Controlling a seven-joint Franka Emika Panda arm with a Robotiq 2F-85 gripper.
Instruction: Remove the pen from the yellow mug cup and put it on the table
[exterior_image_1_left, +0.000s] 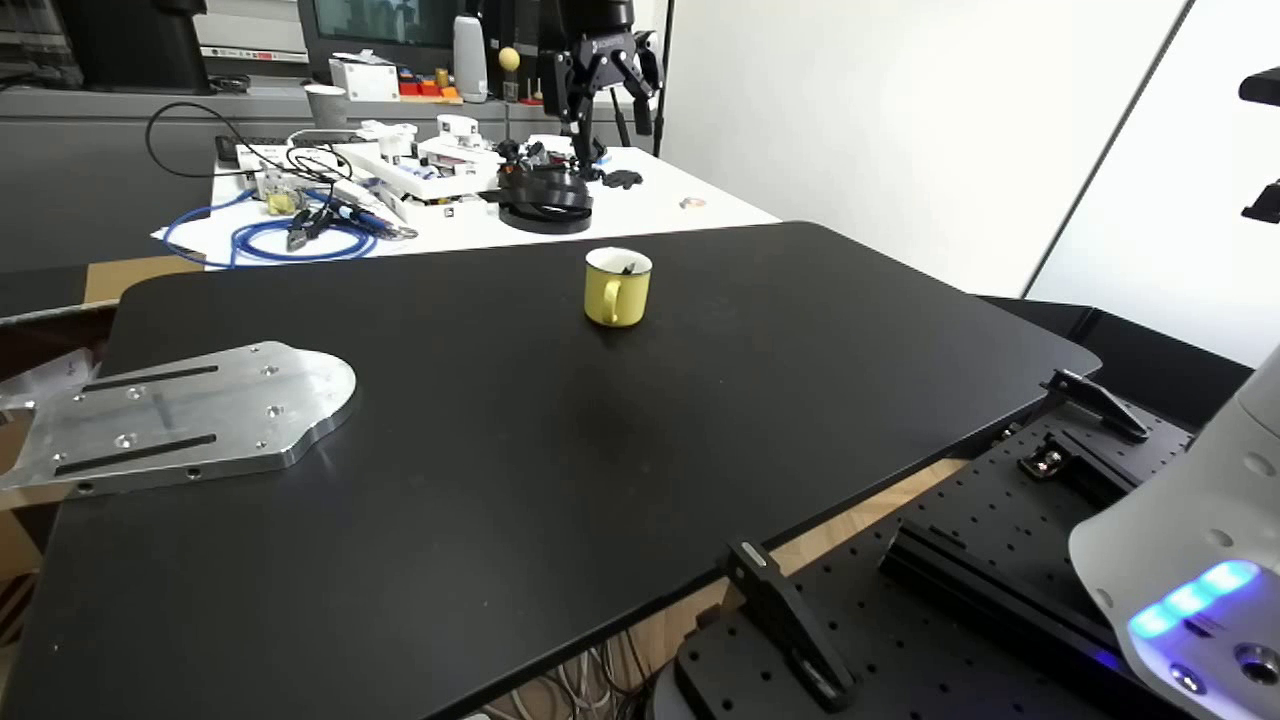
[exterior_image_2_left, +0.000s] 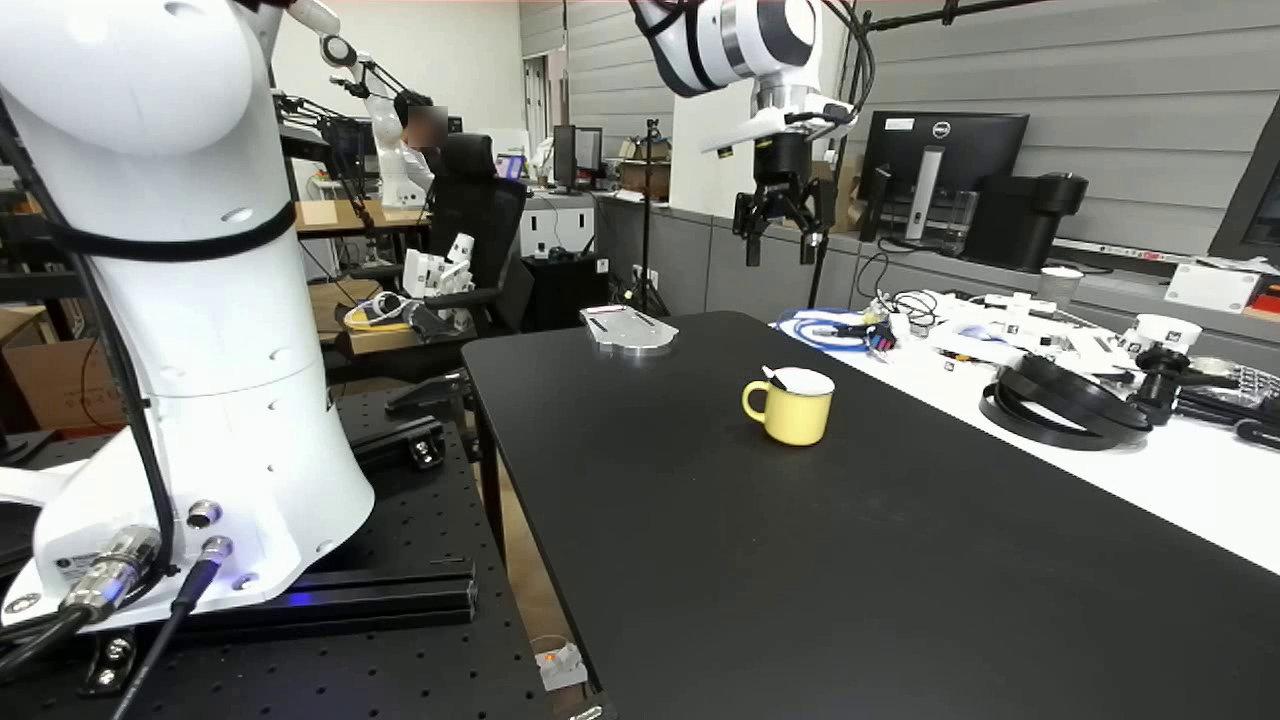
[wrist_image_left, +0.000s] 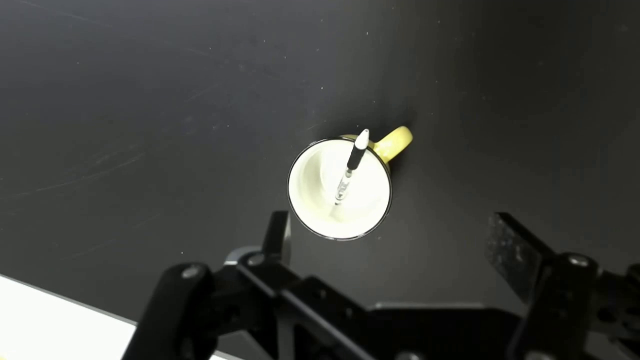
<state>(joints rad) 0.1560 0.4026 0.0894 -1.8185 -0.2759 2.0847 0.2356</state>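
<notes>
The yellow mug cup (exterior_image_1_left: 634, 300) stands upright on the black table (exterior_image_1_left: 480, 500), and it also shows in an exterior view (exterior_image_2_left: 797, 418) and the wrist view (wrist_image_left: 320, 220). The pen (wrist_image_left: 356, 157) leans inside it, its white tip and black grip at the rim near the handle, its clear barrel down in the cup. The pen's upper end also shows in an exterior view (exterior_image_2_left: 774, 378). My gripper (wrist_image_left: 390, 220) is open and empty, its fingers wide apart. It hangs well above the table, as an exterior view (exterior_image_2_left: 781, 248) shows. In the wrist view the mug lies ahead of the left finger.
A silver metal plate (exterior_image_1_left: 220, 400) lies at one end of the table. A white table (exterior_image_1_left: 690, 205) with cables, white parts and black rings (exterior_image_2_left: 1060, 400) adjoins a long edge. Black clamps (exterior_image_1_left: 790, 625) sit on the robot's perforated base along the opposite edge.
</notes>
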